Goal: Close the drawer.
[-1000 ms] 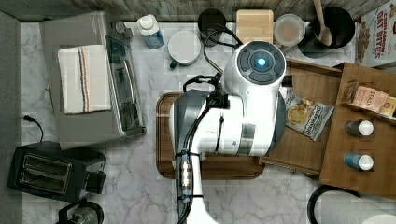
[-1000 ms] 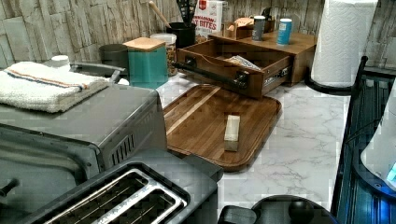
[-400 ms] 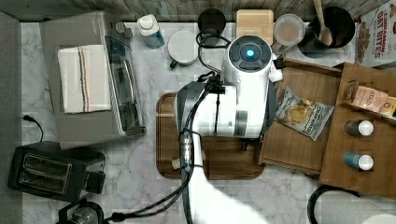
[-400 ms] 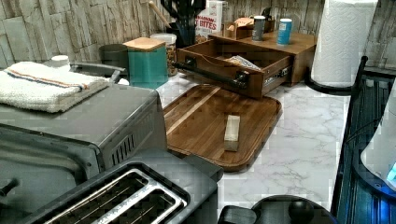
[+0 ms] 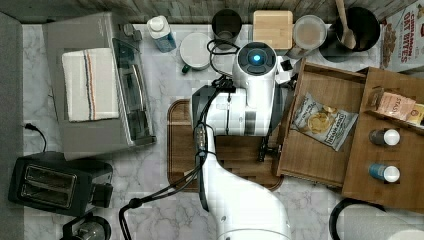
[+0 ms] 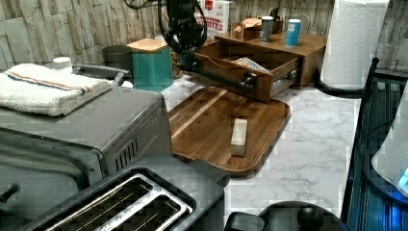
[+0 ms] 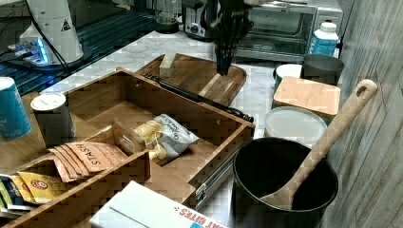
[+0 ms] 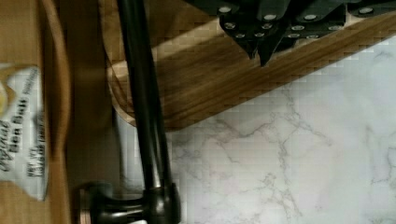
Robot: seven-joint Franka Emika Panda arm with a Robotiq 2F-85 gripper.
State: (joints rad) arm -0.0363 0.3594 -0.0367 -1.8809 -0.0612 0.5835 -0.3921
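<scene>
While the hand [image 8: 256,39] hangs with fingertips together, the drawer [image 5: 320,165] stands open above a marble counter [image 5: 320,210].

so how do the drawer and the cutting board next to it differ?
The drawer is a square-cornered box with raised walls; the cutting board is a shallow tray with rounded corners. The drawer is lighter brown, the cutting board darker. The drawer holds a snack bag and carries a black bar handle; the cutting board bears a small wooden block. Both are wood, and they sit side by side.
</scene>
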